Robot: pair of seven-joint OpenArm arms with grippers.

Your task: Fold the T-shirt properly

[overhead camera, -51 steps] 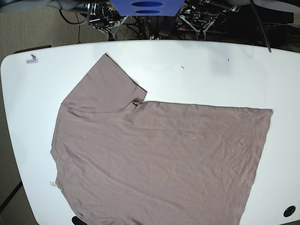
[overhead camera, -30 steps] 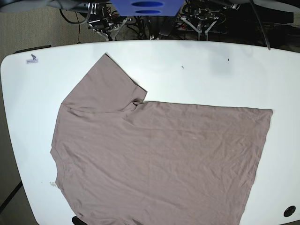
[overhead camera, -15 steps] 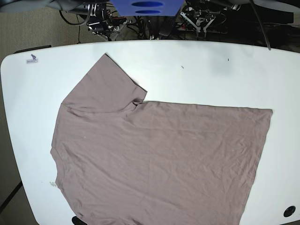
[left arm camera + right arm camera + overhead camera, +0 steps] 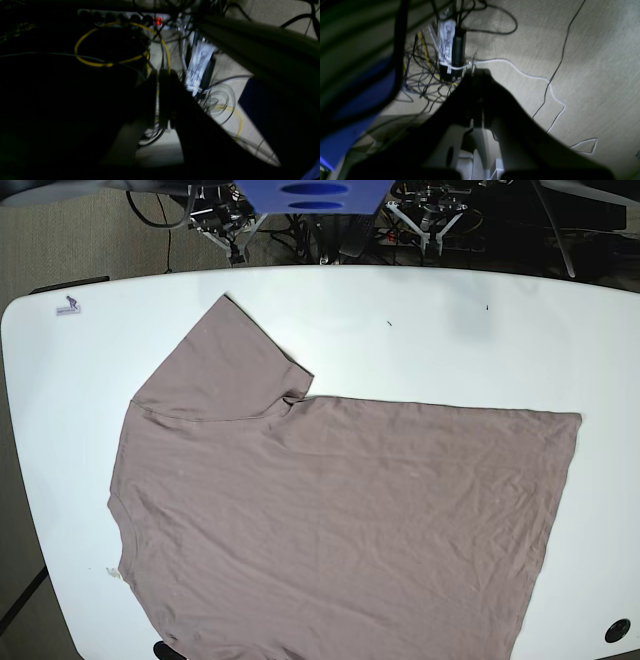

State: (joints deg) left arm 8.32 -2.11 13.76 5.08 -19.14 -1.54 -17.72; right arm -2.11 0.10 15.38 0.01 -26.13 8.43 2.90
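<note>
The taupe T-shirt [image 4: 330, 520] lies spread flat on the white table [image 4: 420, 310], with one sleeve [image 4: 225, 365] pointing to the far left and its hem [image 4: 555, 510] at the right. Its near edge runs out of the base view. Both grippers hang beyond the table's far edge, well away from the cloth. In the left wrist view, my left gripper [image 4: 160, 75] is shut with nothing in it, over dark floor cables. My right gripper [image 4: 476, 72] is likewise shut and empty above the carpet.
A small sticker [image 4: 68, 306] sits at the table's far left corner, and a black hole [image 4: 617, 630] at the near right. A blue mount [image 4: 315, 192] stands behind the far edge. Tangled cables and a power adapter [image 4: 447, 47] lie on the floor.
The arm parts behind the table's far edge have shifted slightly. The T-shirt has not moved.
</note>
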